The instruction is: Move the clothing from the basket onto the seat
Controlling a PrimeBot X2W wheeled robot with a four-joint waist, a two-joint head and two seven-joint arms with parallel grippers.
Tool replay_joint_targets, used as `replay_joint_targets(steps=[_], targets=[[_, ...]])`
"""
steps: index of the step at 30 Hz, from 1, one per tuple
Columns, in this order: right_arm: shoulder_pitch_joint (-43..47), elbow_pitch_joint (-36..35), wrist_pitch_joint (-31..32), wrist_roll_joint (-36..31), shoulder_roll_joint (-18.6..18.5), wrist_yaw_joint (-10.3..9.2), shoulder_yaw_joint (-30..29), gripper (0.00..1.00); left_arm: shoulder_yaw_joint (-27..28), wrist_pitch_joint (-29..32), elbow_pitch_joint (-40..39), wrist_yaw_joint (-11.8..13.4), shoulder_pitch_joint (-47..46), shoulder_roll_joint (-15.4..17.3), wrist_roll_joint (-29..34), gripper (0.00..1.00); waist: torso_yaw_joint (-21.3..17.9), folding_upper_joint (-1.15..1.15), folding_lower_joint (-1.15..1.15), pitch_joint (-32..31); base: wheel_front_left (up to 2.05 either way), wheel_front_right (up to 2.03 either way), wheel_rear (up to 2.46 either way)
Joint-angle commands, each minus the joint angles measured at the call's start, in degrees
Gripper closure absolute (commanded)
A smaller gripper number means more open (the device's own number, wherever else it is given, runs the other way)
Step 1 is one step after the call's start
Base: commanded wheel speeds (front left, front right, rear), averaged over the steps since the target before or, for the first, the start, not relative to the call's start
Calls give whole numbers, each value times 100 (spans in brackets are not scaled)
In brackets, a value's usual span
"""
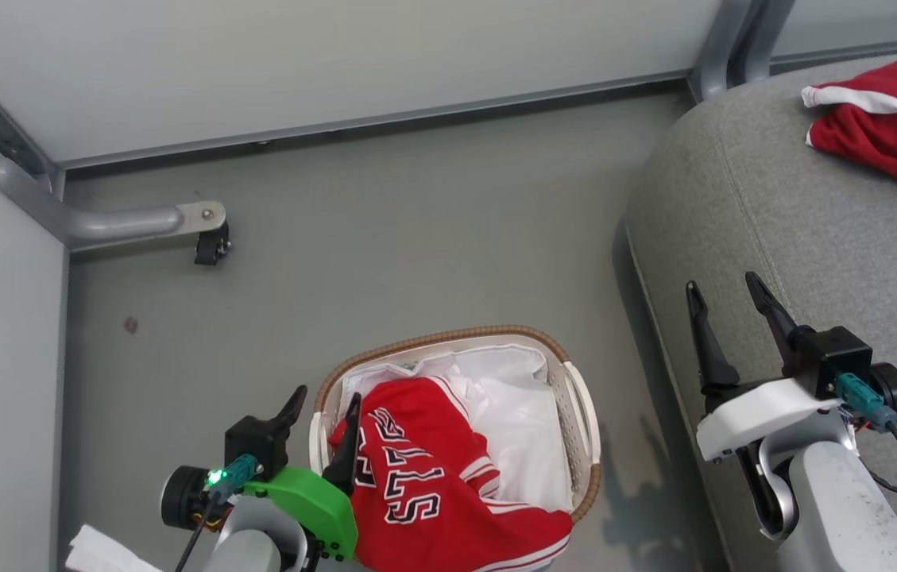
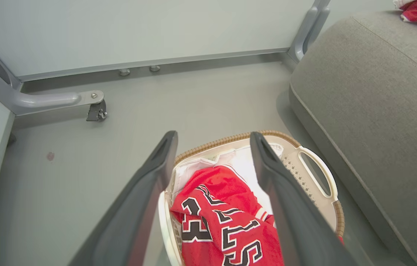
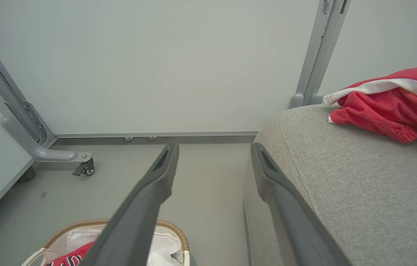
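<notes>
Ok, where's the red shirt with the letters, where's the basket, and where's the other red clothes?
jersey [image 1: 424, 409], head view, plain red cloth just above the letters.
basket [image 1: 448, 332], head view, brown woven rim on its far side.
red piece with white trim [image 1: 877, 139], head view, red folds below the white stripe.

Red jersey [image 1: 448, 433], grey seat [image 1: 798, 206]

— Where's the red jersey [image 1: 432, 421]?
— Crumpled in the oval white basket [image 1: 580, 413], black-and-white lettering facing up, its striped hem spilling over the near rim.
— And the other piece?
— The plainer red garment [image 1: 877, 131], white-trimmed, lies bunched on the grey seat [image 1: 798, 222], at its far end. The basket stands upright just beside that seat.
</notes>
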Motion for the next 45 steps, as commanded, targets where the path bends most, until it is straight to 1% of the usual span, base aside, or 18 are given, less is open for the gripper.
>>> replay_joint_targets(steps=[1, 8, 14, 23, 33, 45], targets=[[-108, -36, -27, -30, -19, -8, -19, 0, -138, -5, 157, -14, -235, 82, -6, 0, -183, 0, 0, 497, 0, 0, 0], [-458, -224, -27, -92, -18, -7, -49, 0, -1057, -5, 1005, -14, -1132, 69, -178, 0, -427, 0, 0, 1268, 0, 0, 0], [-816, -433, -26, -21, -16, -8, 69, 0, -1794, 42, 1662, -14, -1933, 32, -304, 0, -702, 0, 0, 1991, 0, 0, 0], [-1204, -716, -26, 104, -15, -7, 263, 0, -2762, 562, 2361, -14, -2820, -20, -630, 0, -1000, 0, 0, 2911, 0, 0, 0], [-1416, -930, -26, 257, -14, -7, 476, 0, -3536, 1092, 2790, -14, -3343, -47, -954, 0, -1276, 0, 0, 3526, 0, 0, 0], [-1584, -1066, -26, 493, -17, -7, 733, 0, -4219, 1750, 3184, -14, -3689, -48, -1088, 0, -1557, 0, 0, 3909, 0, 0, 0]])
